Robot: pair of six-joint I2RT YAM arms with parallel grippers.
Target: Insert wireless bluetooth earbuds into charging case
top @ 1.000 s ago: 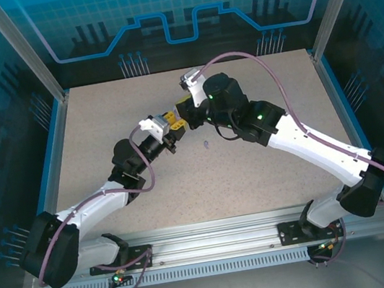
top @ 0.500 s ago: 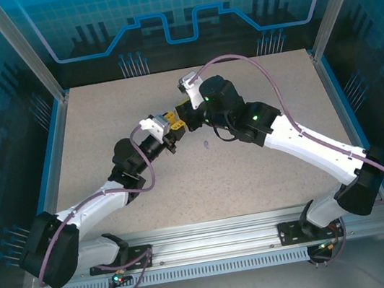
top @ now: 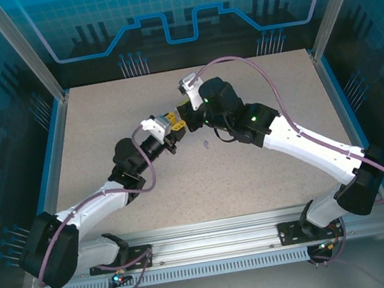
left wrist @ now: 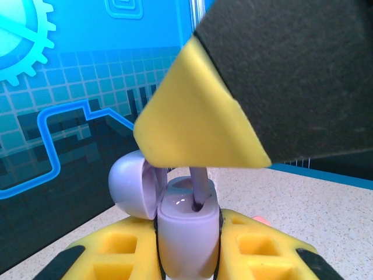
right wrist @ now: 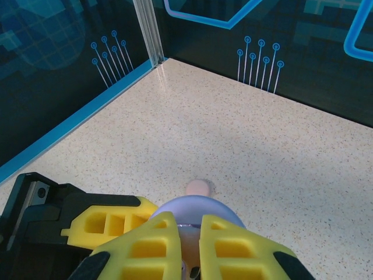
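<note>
My left gripper [left wrist: 186, 248] is shut on a purple charging case [left wrist: 186, 233], held upright with its lid [left wrist: 131, 186] swung open to the left. A purple earbud [left wrist: 198, 185] stands stem-down in the case's near slot. My right gripper [right wrist: 189, 233] is shut on that earbud from above; its yellow fingertip [left wrist: 198, 116] hangs over the case. In the right wrist view the rounded lid [right wrist: 195, 207] shows just past its fingers. In the top view both grippers, left [top: 173, 123] and right [top: 186, 114], meet above the table's middle.
A small purple earbud [top: 207, 144] lies on the speckled table [top: 255, 170] just below the grippers in the top view. A pale pink piece [right wrist: 198, 188] rests on the table behind the case. Blue walls and a corner post [right wrist: 148, 32] ring the table.
The right arm has eased a little left and down toward the case. The left arm has stayed put with the case.
</note>
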